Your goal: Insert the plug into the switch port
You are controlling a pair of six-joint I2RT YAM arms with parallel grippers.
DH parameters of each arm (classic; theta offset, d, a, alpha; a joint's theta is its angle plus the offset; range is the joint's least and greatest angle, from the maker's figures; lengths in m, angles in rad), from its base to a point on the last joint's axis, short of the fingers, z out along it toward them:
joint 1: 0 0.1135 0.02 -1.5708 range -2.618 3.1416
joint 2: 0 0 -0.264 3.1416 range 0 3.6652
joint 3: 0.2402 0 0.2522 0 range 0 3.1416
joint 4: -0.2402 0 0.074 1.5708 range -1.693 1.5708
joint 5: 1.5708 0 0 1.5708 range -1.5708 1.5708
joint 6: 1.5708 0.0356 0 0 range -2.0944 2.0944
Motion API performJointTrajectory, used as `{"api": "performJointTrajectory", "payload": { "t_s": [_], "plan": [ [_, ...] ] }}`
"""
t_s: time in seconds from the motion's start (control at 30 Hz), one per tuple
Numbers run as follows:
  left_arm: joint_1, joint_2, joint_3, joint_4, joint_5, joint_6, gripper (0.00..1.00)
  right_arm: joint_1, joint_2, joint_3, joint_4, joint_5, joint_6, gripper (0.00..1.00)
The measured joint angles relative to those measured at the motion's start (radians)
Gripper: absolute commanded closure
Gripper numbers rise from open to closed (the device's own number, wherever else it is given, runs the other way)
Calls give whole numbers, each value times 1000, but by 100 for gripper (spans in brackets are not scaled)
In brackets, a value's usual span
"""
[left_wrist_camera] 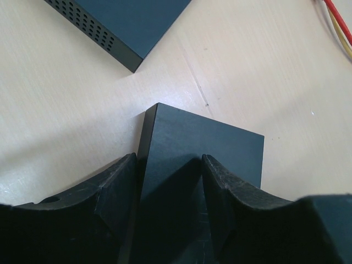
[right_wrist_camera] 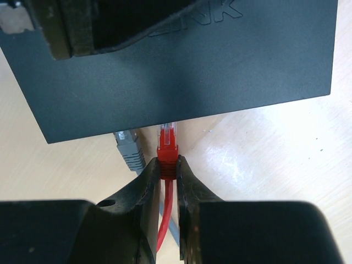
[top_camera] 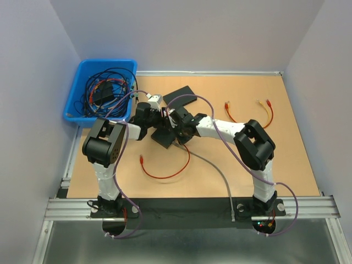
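Note:
The black switch (top_camera: 163, 137) lies mid-table, and both grippers meet over it. In the left wrist view my left gripper (left_wrist_camera: 169, 159) straddles the switch (left_wrist_camera: 209, 146), one finger at its side edge and the other over its top face, shut on it. My right gripper (right_wrist_camera: 168, 164) is shut on the red plug (right_wrist_camera: 168, 144), pinching its ribbed boot. The plug's clear tip touches the switch's (right_wrist_camera: 181, 71) front edge, whose ports are hidden below the top face. A left finger (right_wrist_camera: 60, 30) presses on the switch's top.
A grey plug (right_wrist_camera: 130, 149) sits at the switch's front, just left of the red one. A second black box (top_camera: 180, 97) lies behind. The blue bin (top_camera: 73, 103) of cables stands far left. Loose red and yellow cables (top_camera: 265, 113) lie right; the red cable (top_camera: 165, 175) loops near.

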Motion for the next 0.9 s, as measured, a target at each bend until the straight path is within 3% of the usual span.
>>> {"api": "performJointTrajectory", "payload": {
  "t_s": [0.33,0.9],
  "plan": [
    [-2,8,8,0,1,1,41,0,0,0,29,-46,-98,100],
    [-1,9,-1,26,-22,-26,42,0,37,21,52,-52,-82,100]
  ]
}}
